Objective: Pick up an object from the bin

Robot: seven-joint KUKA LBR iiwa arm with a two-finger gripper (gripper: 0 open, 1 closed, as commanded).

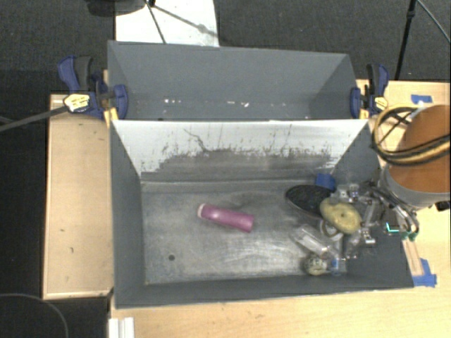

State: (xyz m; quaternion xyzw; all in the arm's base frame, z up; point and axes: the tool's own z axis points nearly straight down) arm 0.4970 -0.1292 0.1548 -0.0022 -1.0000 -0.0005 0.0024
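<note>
Several small things crowd the right end of the grey bin [176, 259], where the gripper [358, 224] sits low, reaching in from the right. Whether it is released or clenched cannot be told. A yellowish lump [340, 217] lies against its left side, touching or nearly so; whether it is grasped is unclear. Just beyond the lump, on the far side, lie a dark oval piece [305, 197] and a small blue piece [325, 182]. On the near side lie a clear plastic piece [310, 241] and a small round greenish thing [317, 265]. A pink cylinder [225, 217] lies well apart, on its side in the middle of the floor.
</note>
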